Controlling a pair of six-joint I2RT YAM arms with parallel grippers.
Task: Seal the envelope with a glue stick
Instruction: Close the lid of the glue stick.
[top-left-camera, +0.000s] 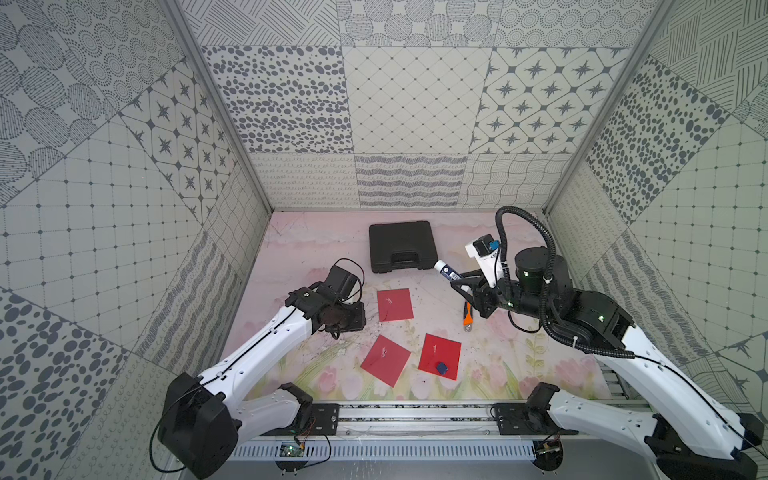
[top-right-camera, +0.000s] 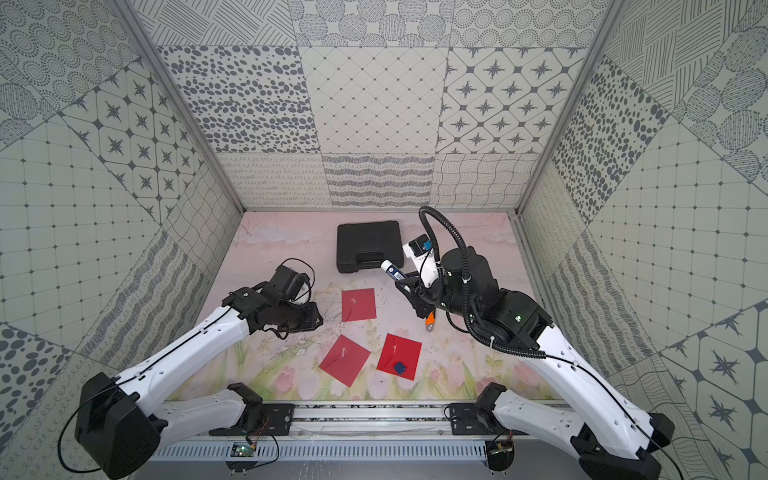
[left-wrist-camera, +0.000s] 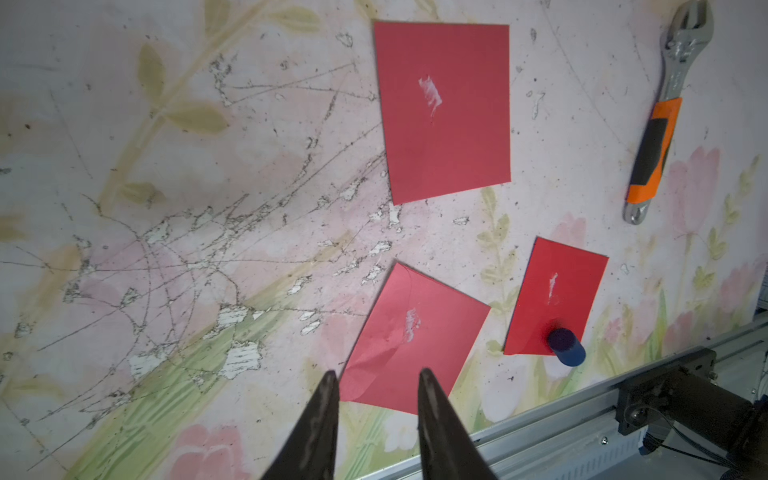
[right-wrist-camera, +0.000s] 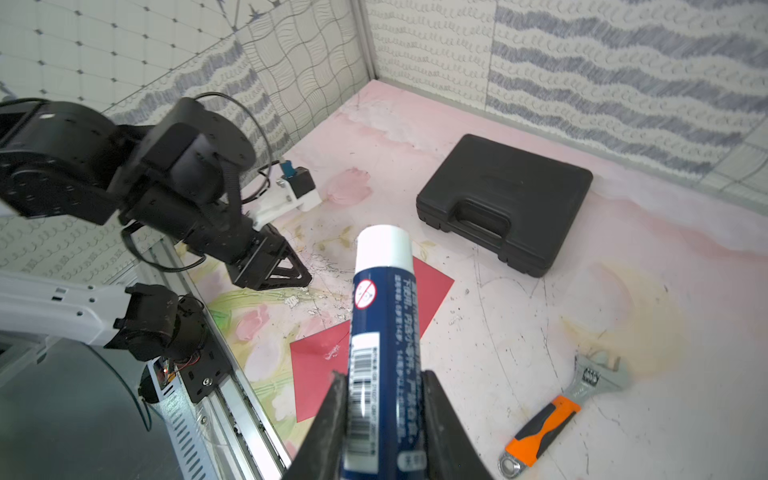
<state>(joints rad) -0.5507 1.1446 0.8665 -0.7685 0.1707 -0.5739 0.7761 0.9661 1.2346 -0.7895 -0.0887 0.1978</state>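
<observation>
My right gripper (right-wrist-camera: 384, 376) is shut on the glue stick (right-wrist-camera: 384, 324), a dark blue tube with a barcode label and a white end. It holds the glue stick (top-left-camera: 446, 270) above the table, white end towards the black case. Three red envelopes lie flat, each with a white smear: a far one (top-left-camera: 395, 304), a near left one (top-left-camera: 385, 360) and a near right one (top-left-camera: 440, 356). A small navy cap (left-wrist-camera: 566, 347) rests on the near right envelope's corner. My left gripper (left-wrist-camera: 378, 376) stands open and empty over the near left envelope's edge.
A shut black plastic case (top-left-camera: 401, 246) lies at the back of the table. An orange-and-black adjustable wrench (top-left-camera: 467, 316) lies under my right wrist. A metal rail (top-left-camera: 415, 415) runs along the front edge. Patterned walls close in three sides.
</observation>
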